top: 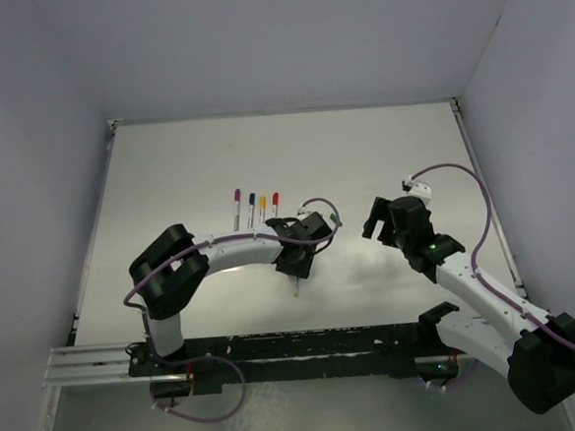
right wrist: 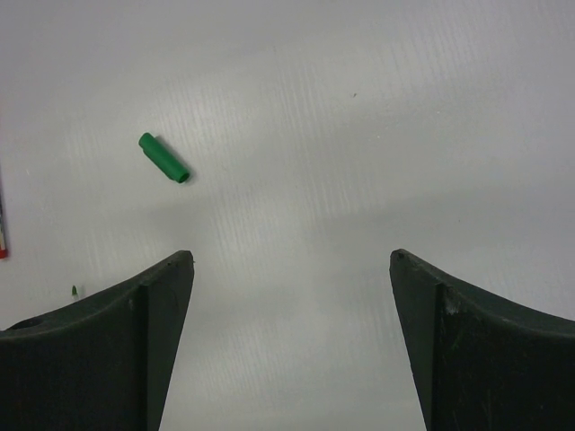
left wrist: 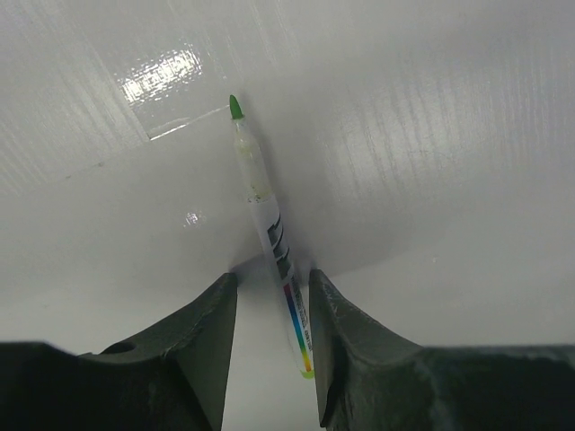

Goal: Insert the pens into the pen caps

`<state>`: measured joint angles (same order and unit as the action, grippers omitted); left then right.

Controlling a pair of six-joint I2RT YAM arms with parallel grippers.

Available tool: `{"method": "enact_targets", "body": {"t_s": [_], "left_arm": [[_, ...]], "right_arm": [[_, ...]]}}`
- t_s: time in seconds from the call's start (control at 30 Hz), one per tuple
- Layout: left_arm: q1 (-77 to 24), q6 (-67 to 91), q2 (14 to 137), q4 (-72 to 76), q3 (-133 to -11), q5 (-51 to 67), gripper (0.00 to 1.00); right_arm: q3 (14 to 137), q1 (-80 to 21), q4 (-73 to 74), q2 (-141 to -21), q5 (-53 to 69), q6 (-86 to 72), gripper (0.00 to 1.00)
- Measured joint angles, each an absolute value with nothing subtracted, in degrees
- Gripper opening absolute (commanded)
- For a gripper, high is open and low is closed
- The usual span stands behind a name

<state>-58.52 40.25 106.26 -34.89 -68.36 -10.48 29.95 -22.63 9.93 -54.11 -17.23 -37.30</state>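
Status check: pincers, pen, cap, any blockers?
Left pincer open, straddling green-tipped pen, not clamped. Right pincer open, empty. Green cap lies ahead of it, nothing between.

The green pen is a thin white stick with dark print, a rainbow stripe near its rear and a small bare green tip. Its rear end sits between my left fingers, close against one of them with a gap showing at the other. The green cap, a stubby tube, lies on its side beyond the green pen and to its right, apart from it. Four more pens lie side by side beyond the green pen and to its left, their purple, blue, yellow and red ends pointing away.
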Motion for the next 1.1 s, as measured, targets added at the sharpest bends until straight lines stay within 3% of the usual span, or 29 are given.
{"method": "enact_targets", "body": {"t_s": [0.13,0.43,0.77,1.1], "left_arm": [[-58.46,39.24,106.61,-35.24,-68.58,-10.66,0.33],[-58.78,38.33,108.2,-35.55,-69.47,-10.7,0.0],[-59.27,37.8,107.42,-33.56,-67.64,-10.79,0.0],[-59.33,36.36,103.11,-32.32,-64.27,-10.41,0.0]], "right_arm": [[29.98,-22.41,10.07,-54.11,-17.45,-37.32,0.92],[30.04,-22.41,10.24,-54.46,-17.45,-37.34,0.92],[31.44,-22.22,10.46,-56.62,-17.45,-37.58,0.98],[33.71,-22.09,9.98,-61.91,-15.86,-36.34,0.89]]}}
